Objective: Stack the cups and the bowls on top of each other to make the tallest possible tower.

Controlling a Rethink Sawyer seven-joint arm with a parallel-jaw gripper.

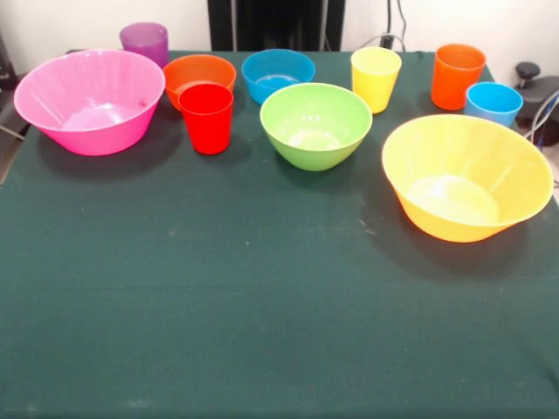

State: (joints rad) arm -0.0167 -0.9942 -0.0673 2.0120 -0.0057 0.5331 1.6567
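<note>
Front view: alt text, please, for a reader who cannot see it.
Five bowls and five cups stand upright and unstacked along the far half of a green-covered table. No tower has been started, and no robot arm shows.

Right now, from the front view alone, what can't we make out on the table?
- Gripper: not in the front view, so its state is unknown.
- Purple plastic cup: lower part hidden behind the large pink plastic bowl.
- Small orange plastic bowl: front hidden by the red plastic cup.
- Light blue plastic cup: base hidden by the large yellow-orange plastic bowl.
</note>
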